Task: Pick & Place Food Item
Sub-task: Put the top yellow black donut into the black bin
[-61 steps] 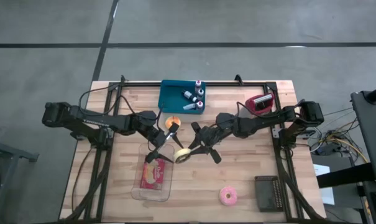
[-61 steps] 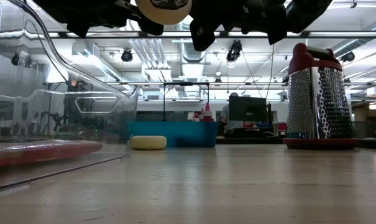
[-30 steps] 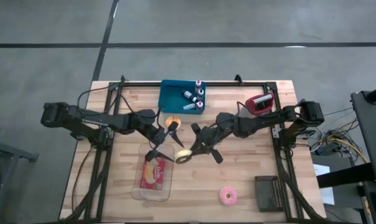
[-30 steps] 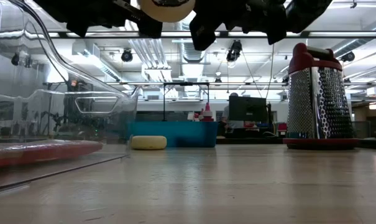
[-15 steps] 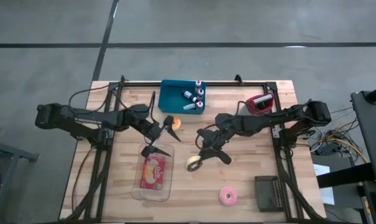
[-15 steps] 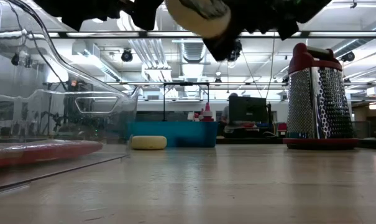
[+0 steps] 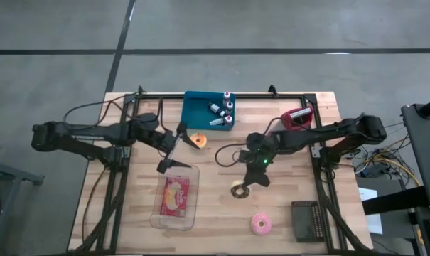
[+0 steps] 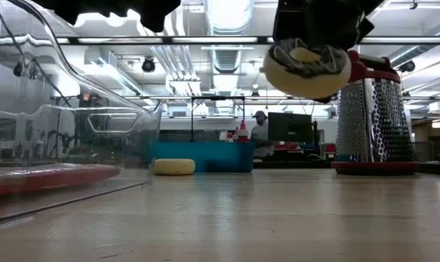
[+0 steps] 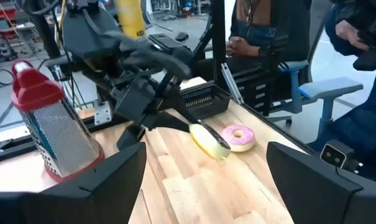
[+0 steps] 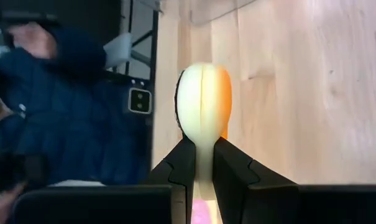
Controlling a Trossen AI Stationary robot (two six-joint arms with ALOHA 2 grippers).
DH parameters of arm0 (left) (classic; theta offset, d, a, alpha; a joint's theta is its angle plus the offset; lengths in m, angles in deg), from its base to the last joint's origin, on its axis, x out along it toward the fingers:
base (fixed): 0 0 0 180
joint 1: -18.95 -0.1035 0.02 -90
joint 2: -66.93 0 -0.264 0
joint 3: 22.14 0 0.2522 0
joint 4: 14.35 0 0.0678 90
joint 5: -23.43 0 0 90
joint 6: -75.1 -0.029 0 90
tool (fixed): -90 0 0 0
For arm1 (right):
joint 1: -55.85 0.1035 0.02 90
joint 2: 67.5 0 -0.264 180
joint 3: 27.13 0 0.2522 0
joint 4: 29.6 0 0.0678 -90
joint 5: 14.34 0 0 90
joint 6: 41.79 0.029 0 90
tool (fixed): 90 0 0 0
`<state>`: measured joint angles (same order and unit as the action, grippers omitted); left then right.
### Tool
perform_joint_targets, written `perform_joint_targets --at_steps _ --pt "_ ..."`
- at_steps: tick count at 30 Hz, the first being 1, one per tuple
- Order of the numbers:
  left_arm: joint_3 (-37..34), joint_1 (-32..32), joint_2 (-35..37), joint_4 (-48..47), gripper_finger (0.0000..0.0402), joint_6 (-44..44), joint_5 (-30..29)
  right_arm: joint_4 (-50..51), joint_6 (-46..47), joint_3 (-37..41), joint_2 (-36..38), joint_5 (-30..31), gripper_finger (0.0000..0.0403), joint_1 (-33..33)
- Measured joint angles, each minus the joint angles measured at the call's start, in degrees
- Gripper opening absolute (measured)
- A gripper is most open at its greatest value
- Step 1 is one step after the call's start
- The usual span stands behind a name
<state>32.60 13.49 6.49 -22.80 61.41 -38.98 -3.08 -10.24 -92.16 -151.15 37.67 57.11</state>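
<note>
While my high view shows it only partly, the right wrist view shows right gripper (image 10: 200,163) jaws clamping the bagel (image 10: 203,106); left gripper (image 7: 173,151) jaws wide, table (image 7: 286,192) bare beneath.

Grey concrete floor (image 7: 271,28) all round the table, dark seams crossing it toward twelve o'clock. Level across the room: long ceiling light strips (image 8: 227,14) glaring overhead, ductwork and hanging lamps (image 8: 148,65) beneath them. Deep in the hall, a person (image 8: 260,124) at a dark monitor (image 8: 289,127). In the left wrist view, a seated person (image 9: 262,37), and at three o'clock a blue office chair (image 9: 327,90). A blue sleeve (image 10: 69,99) fills the right wrist view's side.
</note>
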Motion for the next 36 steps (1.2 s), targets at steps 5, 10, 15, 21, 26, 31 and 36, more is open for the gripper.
perform_joint_targets --at_steps 5,10,15,21,26,31,36 --pt "0.00 0.00 0.63 0.15 0.0339 0.01 0.00 0.73 6.17 -0.15 1.94 0.25 0.0038 0.00" --pt "0.00 0.00 0.50 0.14 0.0339 0.01 0.00 3.40 8.77 -2.14 3.57 0.22 0.0038 -0.04" --pt "0.00 0.00 0.50 -0.21 0.0339 0.00 0.00 13.20 8.71 -6.90 4.56 4.43 0.0038 0.31" --pt "-0.02 0.00 0.50 -0.25 0.0339 0.02 -0.02 31.67 12.09 -15.53 4.16 14.00 0.0038 2.95" --pt "-0.02 0.00 0.50 -0.25 0.0339 0.02 -0.02 44.46 20.08 -21.97 3.28 22.19 0.0038 8.66" --pt "-0.02 0.00 0.50 -0.25 0.0339 0.02 -0.02 49.17 32.56 -24.73 3.03 26.08 0.0038 16.94" --pt "-0.02 0.00 0.50 -0.25 0.0339 0.01 -0.02 51.96 44.44 -24.86 3.00 30.12 0.0038 25.15"
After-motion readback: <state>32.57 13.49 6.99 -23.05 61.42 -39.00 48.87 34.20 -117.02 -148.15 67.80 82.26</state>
